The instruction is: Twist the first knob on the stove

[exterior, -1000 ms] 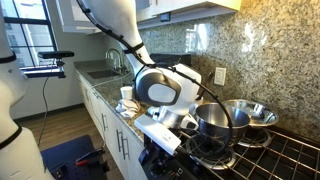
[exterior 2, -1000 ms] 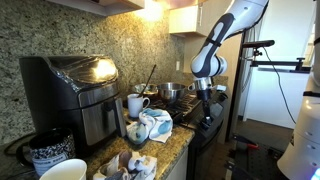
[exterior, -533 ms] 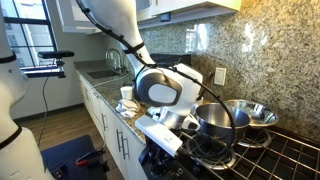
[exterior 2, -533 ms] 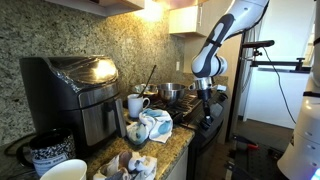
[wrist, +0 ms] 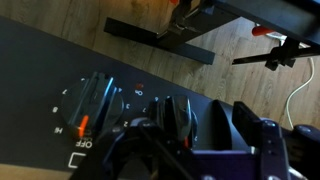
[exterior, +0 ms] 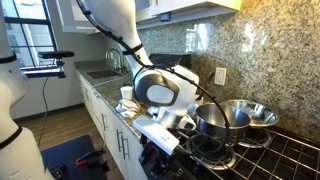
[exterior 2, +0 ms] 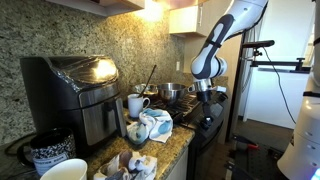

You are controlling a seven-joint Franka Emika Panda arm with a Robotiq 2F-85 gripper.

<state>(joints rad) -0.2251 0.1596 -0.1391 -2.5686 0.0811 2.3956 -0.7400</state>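
Observation:
The stove is a black range [exterior: 275, 152] with grid grates, seen in both exterior views [exterior 2: 203, 128]. In the wrist view its dark control panel [wrist: 40, 60] carries a knob [wrist: 95, 100] at the left, its orange mark by OFF. A neighbouring knob [wrist: 178, 118] stands between the fingers of my gripper [wrist: 178, 135]. A gap shows between this knob and the right finger; the left finger shows as a dark shape close to the knob. The gripper looks open. It hangs at the stove's front edge in both exterior views [exterior: 183, 127] [exterior 2: 207, 100].
A steel pot [exterior: 213, 122] and a steel bowl [exterior: 252, 112] sit on the grates. The granite counter holds a black appliance [exterior 2: 72, 90], a white mug [exterior 2: 135, 104] and a crumpled cloth [exterior 2: 152, 125]. A sink [exterior: 103, 72] lies further along. Wooden floor [wrist: 120, 15] lies below the panel.

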